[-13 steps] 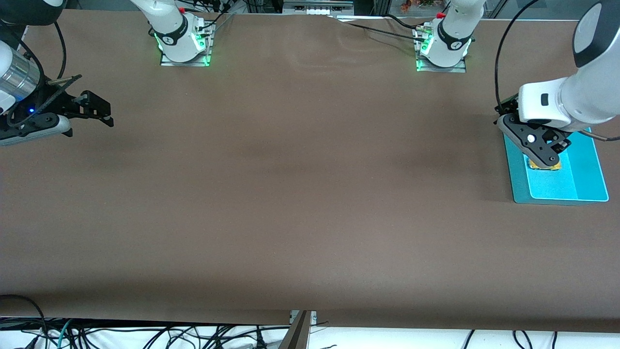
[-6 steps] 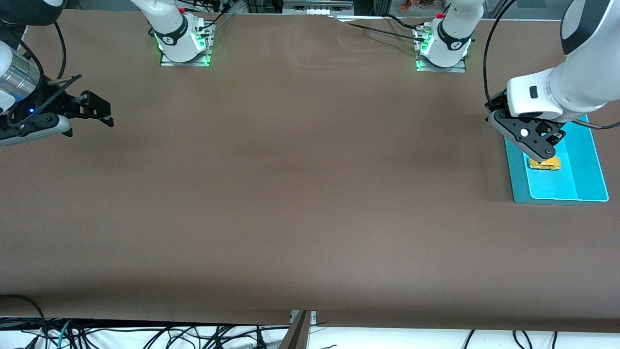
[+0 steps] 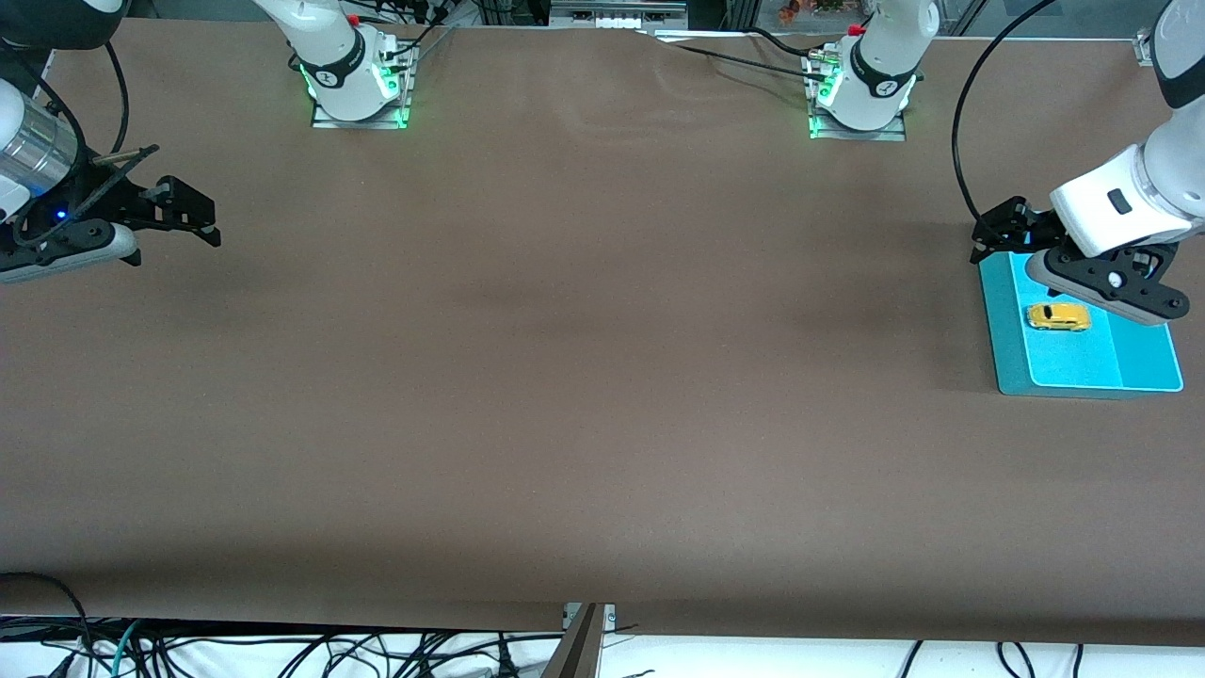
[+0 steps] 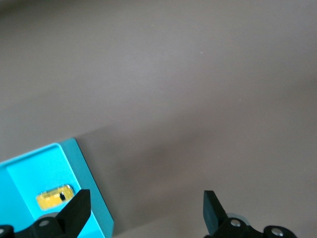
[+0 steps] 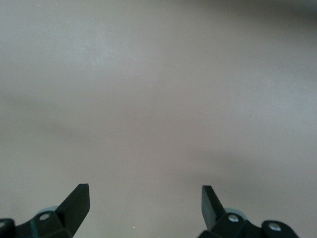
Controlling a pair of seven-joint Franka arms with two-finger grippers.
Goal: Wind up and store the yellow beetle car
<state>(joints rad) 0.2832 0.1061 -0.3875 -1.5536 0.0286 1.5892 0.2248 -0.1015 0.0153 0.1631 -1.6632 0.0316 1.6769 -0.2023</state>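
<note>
The yellow beetle car (image 3: 1058,317) rests on its wheels in the cyan tray (image 3: 1144,363) at the left arm's end of the table. It also shows in the left wrist view (image 4: 54,200), in the tray (image 4: 29,166) near a corner. My left gripper (image 3: 1080,278) hangs in the air over the tray, open wide and empty, apart from the car. In its wrist view (image 4: 143,210) one finger is over the tray and the other over bare table. My right gripper (image 3: 174,231) waits, open and empty, over the right arm's end of the table, as its wrist view (image 5: 143,206) shows.
The tray has a darker teal strip (image 3: 1003,320) along its side toward the right arm's end. The brown table cover (image 3: 584,358) stretches between the arms. The two arm bases (image 3: 358,85) (image 3: 857,94) stand along the edge farthest from the front camera.
My left gripper has risen a little above the car and swung toward the left arm's end. The car stays in the tray. The right arm has not moved.
</note>
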